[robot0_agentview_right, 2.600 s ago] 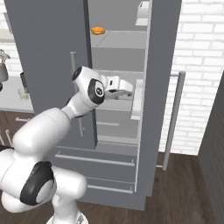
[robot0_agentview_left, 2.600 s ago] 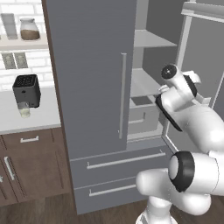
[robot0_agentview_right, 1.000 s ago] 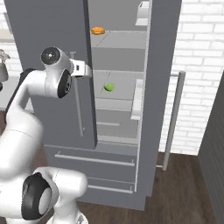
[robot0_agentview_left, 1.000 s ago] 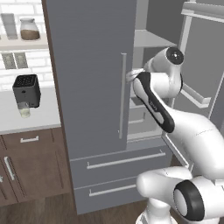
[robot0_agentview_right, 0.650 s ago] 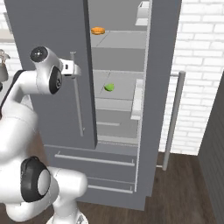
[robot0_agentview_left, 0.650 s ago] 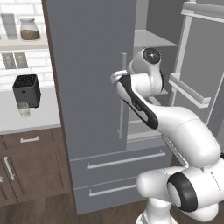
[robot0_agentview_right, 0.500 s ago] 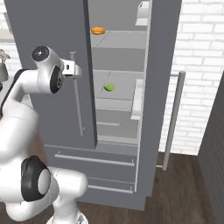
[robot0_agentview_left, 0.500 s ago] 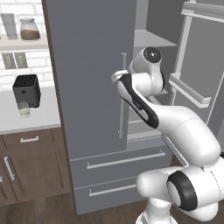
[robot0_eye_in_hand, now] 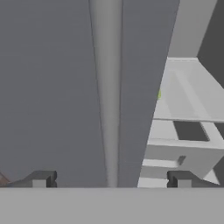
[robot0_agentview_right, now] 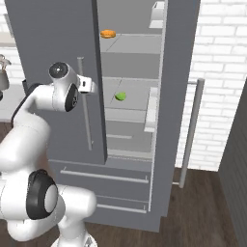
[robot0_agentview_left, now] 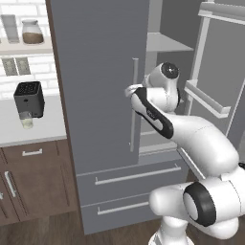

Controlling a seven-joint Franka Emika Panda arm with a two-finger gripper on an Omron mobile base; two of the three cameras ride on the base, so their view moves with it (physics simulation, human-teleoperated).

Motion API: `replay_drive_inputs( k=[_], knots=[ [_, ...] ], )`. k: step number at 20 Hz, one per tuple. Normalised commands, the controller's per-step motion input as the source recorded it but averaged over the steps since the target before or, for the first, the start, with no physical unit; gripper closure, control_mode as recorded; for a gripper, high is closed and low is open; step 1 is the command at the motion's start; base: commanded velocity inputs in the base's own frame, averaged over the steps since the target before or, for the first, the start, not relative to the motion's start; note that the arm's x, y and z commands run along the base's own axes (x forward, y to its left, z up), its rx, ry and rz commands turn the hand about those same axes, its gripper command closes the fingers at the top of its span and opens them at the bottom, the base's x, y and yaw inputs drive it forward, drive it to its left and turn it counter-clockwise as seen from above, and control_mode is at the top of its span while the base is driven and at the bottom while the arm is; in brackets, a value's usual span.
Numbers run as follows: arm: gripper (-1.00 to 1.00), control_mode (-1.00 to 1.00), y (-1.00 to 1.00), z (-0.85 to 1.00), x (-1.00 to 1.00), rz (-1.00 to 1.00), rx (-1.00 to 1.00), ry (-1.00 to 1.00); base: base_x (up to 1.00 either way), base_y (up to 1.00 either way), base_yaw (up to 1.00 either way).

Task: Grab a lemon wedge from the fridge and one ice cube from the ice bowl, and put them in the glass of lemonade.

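Your gripper (robot0_eye_in_hand: 111, 179) has its two fingertips (robot0_eye_in_hand: 40, 179) spread wide apart, one on each side of the long silver handle (robot0_eye_in_hand: 107, 96) of the closed left door, and nothing is pinched between them. In the left base view the gripper (robot0_agentview_left: 130, 91) sits just beside that handle (robot0_agentview_left: 134, 103), at about its upper third; whether it touches the handle cannot be told. The fridge (robot0_agentview_right: 53, 43) stands with its left door shut and its right door (robot0_agentview_right: 178, 62) swung open, so you can see the shelves inside. The lemon wedge (robot0_agentview_right: 120, 96) lies on a middle shelf inside the open compartment, well apart from the gripper (robot0_agentview_right: 89, 85). A small orange item (robot0_agentview_right: 108, 34) rests on the shelf above it. To the left of the fridge, on the counter (robot0_agentview_left: 43, 129), the glass of lemonade (robot0_agentview_left: 27, 121) stands directly in front of the black toaster (robot0_agentview_left: 29, 98).
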Motion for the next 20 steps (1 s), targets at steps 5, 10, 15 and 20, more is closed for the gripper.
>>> replay_drive_inputs(
  k=[5,10,15,20],
  knots=[
    [-1.0,-1.0,0.0,-0.16,0.48,0.0,0.0,0.0,0.0,0.0,0.0],
    [-1.0,-1.0,0.06,-0.22,0.32,0.0,0.0,0.0,0.0,0.0,0.0],
    [-1.0,-1.0,0.1,-0.15,0.38,0.0,0.0,0.0,0.0,0.0,0.0],
    [-1.0,-1.0,0.05,-0.17,0.37,0.0,0.0,0.0,0.0,0.0,0.0]
  ],
)
